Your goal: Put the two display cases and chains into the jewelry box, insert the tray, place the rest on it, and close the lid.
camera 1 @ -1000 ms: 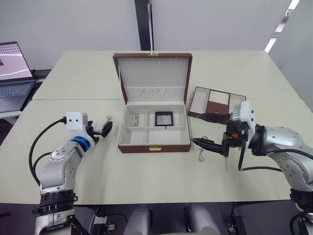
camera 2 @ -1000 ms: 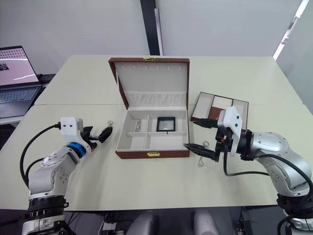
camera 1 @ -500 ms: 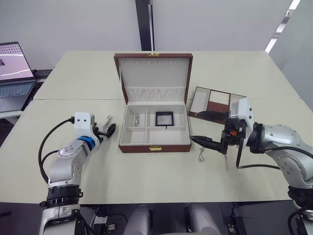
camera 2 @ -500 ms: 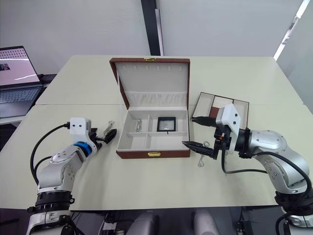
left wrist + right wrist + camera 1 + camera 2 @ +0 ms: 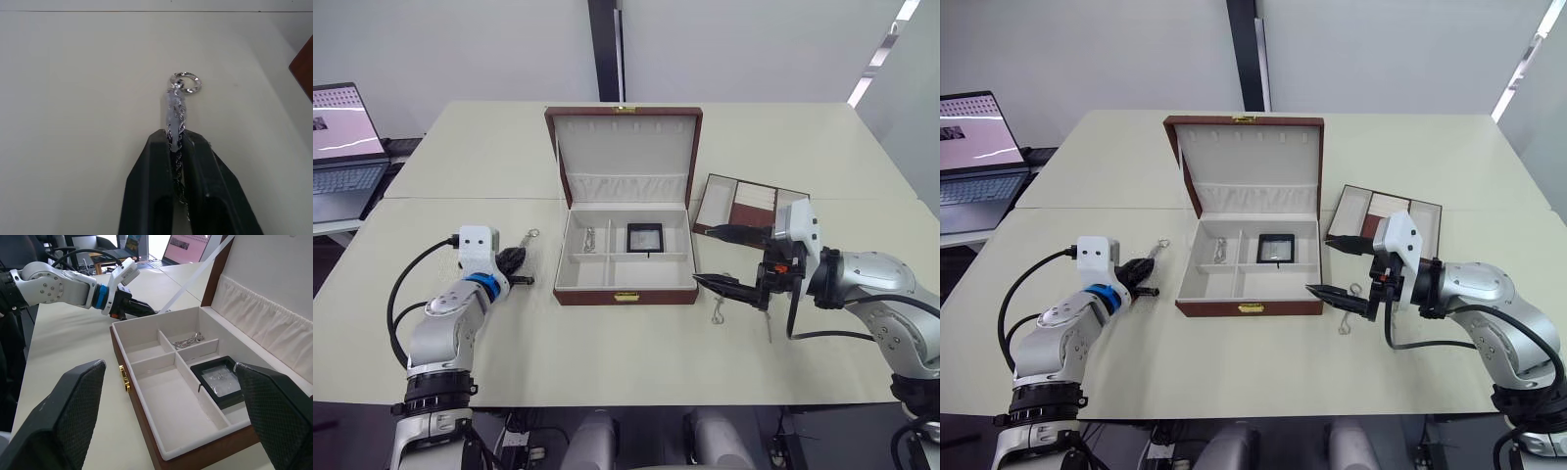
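My left gripper [image 5: 177,142] has its two black fingers pinched tight on a silvery chain [image 5: 174,110], whose ring end pokes out past the fingertips and lies on the pale table [image 5: 509,362]; in the head view that gripper [image 5: 516,260] sits low at the tabletop, to the left of the jewelry box [image 5: 626,294] and apart from its side wall. My right gripper [image 5: 724,259] is spread wide with nothing between its fingers, one finger reaching toward the box's right end and the other up near the tray [image 5: 747,204]. Just below that gripper a thin silver ring-topped piece [image 5: 717,311] lies loose on the table, close to the box's front right corner. The box stands open in the middle of the table, its lid [image 5: 625,147] tilted up and back, cream inside with the gathered pocket facing me (the small gold clasp is at the front). Inside, the second chain [image 5: 188,340] lies in the rear left compartment, and one display case [image 5: 219,382] lies flat in the rear right compartment, its black frame close against the divider; the front compartments are bare cream lining. The tray rests on the table to the right of the box, near it but not touching, angled a little. A laptop [image 5: 342,137] with its screen lit sits on a separate surface off the table's far left edge.
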Motion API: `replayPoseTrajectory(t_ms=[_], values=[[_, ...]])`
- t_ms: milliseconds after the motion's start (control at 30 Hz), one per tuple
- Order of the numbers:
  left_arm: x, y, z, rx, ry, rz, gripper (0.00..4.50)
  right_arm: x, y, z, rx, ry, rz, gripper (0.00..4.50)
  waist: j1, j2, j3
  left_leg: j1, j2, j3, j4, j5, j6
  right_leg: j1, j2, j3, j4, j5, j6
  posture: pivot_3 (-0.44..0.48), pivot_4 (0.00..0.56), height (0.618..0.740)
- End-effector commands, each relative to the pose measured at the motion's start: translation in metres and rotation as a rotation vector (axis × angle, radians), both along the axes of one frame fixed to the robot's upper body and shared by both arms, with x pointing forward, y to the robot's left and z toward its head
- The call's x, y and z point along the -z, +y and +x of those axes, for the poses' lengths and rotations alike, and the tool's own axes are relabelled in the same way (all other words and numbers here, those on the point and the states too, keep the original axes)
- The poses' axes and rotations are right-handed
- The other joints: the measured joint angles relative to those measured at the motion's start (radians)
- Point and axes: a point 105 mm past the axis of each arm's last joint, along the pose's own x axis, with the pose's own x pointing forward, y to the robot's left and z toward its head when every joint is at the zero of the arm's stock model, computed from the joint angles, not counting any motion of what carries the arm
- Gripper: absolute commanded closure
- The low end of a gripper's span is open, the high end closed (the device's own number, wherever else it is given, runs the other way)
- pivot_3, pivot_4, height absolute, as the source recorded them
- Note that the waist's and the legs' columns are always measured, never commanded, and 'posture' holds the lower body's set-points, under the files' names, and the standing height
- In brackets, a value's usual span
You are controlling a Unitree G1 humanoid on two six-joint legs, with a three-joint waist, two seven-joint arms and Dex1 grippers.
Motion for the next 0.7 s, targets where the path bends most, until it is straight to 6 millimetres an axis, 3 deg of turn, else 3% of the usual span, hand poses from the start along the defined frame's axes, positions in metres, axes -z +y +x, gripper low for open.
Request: replayPoseTrajectory(t_ms=[33,200,433,700], values=[[0.021,-0.004,-0.006,0.017,0.075,-0.006,4.46,-0.006,-0.003,-0.002,-0.001,-0.038,-0.004,0.00,0.000,0.000,0.000,0.000,0.000,0.000,0.000,0.000,0.000,0.000,0.000,0.000,0.000,0.000,0.000,0.000,0.150,0.740],[0.019,-0.003,-0.007,0.016,0.044,-0.027,4.46,-0.007,-0.004,-0.003,-0.001,-0.043,0.000,0.00,0.000,0.000,0.000,0.000,0.000,0.000,0.000,0.000,0.000,0.000,0.000,0.000,0.000,0.000,0.000,0.000,0.150,0.740],[-0.008,-0.001,-0.008,0.003,-0.082,-0.086,4.46,-0.015,-0.005,-0.003,-0.009,-0.063,0.020,0.00,-0.001,0.000,0.000,0.000,0.000,0.000,0.000,0.000,0.000,0.000,0.000,0.000,0.000,0.000,0.000,0.000,0.150,0.740],[-0.044,-0.011,-0.020,0.050,-0.216,-0.141,4.46,-0.020,-0.006,-0.002,-0.013,-0.080,0.020,0.00,-0.001,-0.001,0.000,-0.001,0.001,-0.001,0.000,0.000,0.000,-0.001,0.000,-0.001,0.000,0.000,0.000,0.000,0.150,0.740]])
